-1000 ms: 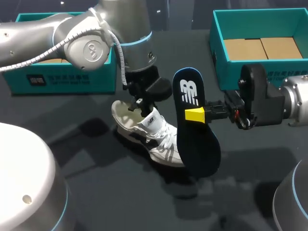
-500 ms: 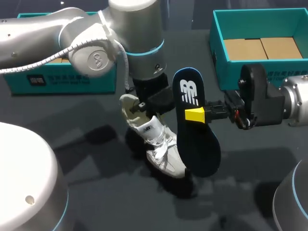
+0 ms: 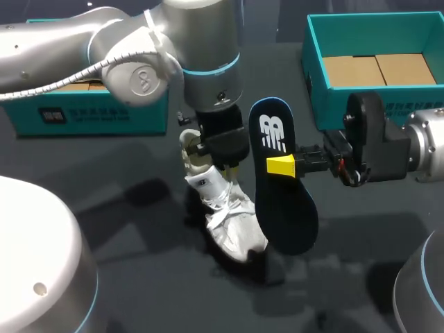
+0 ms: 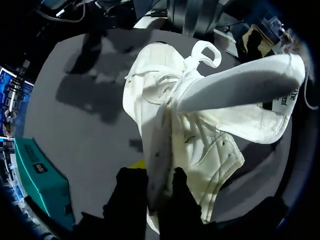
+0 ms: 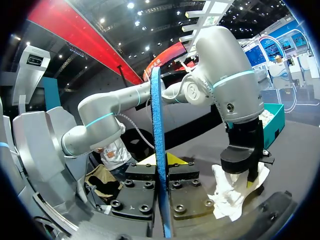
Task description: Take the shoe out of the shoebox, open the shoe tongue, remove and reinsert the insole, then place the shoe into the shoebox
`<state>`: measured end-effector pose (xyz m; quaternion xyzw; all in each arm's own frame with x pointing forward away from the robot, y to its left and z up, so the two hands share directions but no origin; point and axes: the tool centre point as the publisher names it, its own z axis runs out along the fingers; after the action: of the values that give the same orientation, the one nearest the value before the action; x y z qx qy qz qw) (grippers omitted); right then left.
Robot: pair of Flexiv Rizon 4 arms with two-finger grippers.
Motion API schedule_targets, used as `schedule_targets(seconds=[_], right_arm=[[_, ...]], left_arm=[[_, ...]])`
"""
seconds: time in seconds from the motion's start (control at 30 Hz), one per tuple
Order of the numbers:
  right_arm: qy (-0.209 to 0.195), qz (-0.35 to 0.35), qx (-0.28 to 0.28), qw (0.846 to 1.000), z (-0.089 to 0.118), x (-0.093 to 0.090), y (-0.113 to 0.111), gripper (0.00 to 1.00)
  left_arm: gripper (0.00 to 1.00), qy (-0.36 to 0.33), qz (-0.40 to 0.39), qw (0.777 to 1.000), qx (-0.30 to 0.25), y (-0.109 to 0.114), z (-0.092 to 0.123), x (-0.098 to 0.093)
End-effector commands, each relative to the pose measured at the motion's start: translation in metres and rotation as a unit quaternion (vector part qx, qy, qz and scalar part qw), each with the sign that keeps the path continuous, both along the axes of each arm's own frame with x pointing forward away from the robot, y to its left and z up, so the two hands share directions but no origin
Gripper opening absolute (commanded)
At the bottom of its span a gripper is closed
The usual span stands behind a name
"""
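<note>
The shoe (image 3: 225, 215), a white lace-up trainer with grey trim, hung heel up and toe down over the middle of the worktop, the side of its opening clamped in the left gripper (image 4: 152, 175). The insole (image 3: 284, 201), dark blue with a white logo, stood upright just beside it, pinched by the right gripper (image 3: 283, 165). The teal shoebox (image 3: 329, 111) sat open at the far right corner.

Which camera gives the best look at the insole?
Head view: the insole's whole face shows, held by the right gripper. The right wrist view sees only its thin edge; the left wrist view shows just the shoe.
</note>
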<state>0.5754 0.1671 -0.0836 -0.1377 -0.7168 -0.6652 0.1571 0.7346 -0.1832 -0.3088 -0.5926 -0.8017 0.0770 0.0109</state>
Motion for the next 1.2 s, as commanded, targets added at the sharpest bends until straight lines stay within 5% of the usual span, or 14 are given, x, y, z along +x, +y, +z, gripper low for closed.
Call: schedule_targets(seconds=[0.03, 1.2], right_arm=[[0.000, -0.002, -0.001, 1.000, 0.000, -0.002, 0.001, 0.00], [0.000, -0.002, -0.001, 1.000, 0.000, -0.002, 0.001, 0.00]], left_arm=[[0.00, -0.032, -0.045, 0.998, 0.007, -0.007, -0.004, -0.011], [0.00, -0.023, -0.153, 0.987, 0.034, -0.034, -0.062, -0.013]])
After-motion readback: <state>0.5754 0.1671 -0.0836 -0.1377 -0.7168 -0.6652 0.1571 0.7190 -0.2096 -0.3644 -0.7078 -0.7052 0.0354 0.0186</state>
